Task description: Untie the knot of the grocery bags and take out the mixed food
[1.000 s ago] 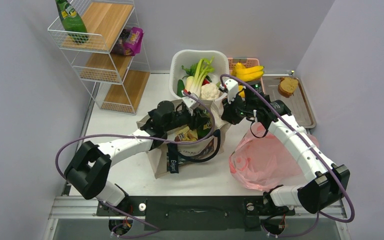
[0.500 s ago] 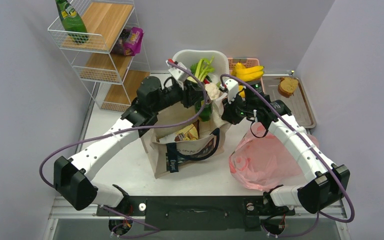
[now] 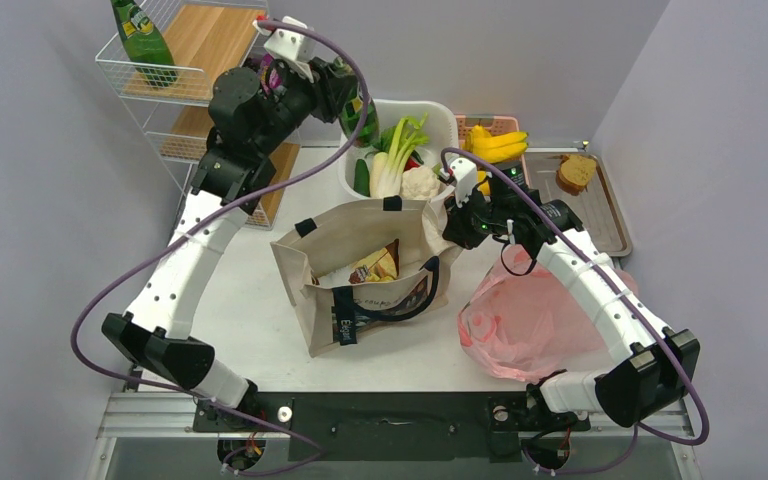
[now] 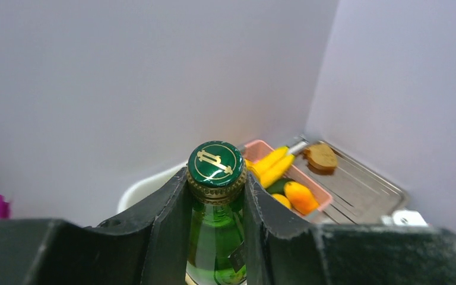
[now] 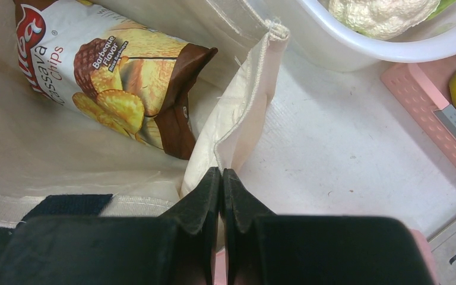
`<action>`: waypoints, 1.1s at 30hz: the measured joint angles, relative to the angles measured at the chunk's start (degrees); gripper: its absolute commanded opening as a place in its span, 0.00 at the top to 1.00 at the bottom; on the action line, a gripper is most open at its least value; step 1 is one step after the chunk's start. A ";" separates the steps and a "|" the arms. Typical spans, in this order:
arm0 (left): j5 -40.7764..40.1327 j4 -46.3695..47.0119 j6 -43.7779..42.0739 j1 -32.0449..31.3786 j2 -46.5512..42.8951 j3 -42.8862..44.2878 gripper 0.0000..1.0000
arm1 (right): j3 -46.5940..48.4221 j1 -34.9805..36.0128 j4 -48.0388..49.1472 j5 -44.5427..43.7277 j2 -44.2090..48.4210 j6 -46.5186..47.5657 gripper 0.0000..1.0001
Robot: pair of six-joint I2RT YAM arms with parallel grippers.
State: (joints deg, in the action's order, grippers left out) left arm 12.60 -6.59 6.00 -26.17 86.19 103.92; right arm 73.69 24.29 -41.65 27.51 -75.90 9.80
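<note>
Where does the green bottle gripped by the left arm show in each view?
Top external: green bottle upper middle, beside the white basket's left rim.
Left wrist: bottle bottom centre, neck in the left end effector.
Right wrist: not in it.
Shared landmark: the pink basket, in all three.

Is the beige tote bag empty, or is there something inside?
Not empty. The tote bag stands open and a brown chip packet lies inside.

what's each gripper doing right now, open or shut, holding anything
Left gripper: closed on the neck of the green bottle.
Right gripper: closed, pinching the rim of the canvas tote.
</note>
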 measured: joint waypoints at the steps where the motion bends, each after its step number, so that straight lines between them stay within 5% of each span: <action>1: -0.81 -0.52 -0.68 0.57 1.01 2.03 1.00 | 0.00 0.00 0.02 0.02 0.00 0.00 1.00; 18: -7.87 -8.00 -8.94 8.74 18.25 33.14 1.00 | -0.04 0.00 0.04 0.09 0.00 0.00 1.00; 33: -10.64 -7.41 -11.76 19.37 19.91 37.24 1.00 | -0.15 0.13 0.04 0.22 0.00 -0.04 1.00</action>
State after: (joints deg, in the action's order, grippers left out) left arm 1.96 -14.00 -5.76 -6.81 106.10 141.16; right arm 73.54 24.43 -41.60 27.73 -75.90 9.76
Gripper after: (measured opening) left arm 0.279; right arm 0.007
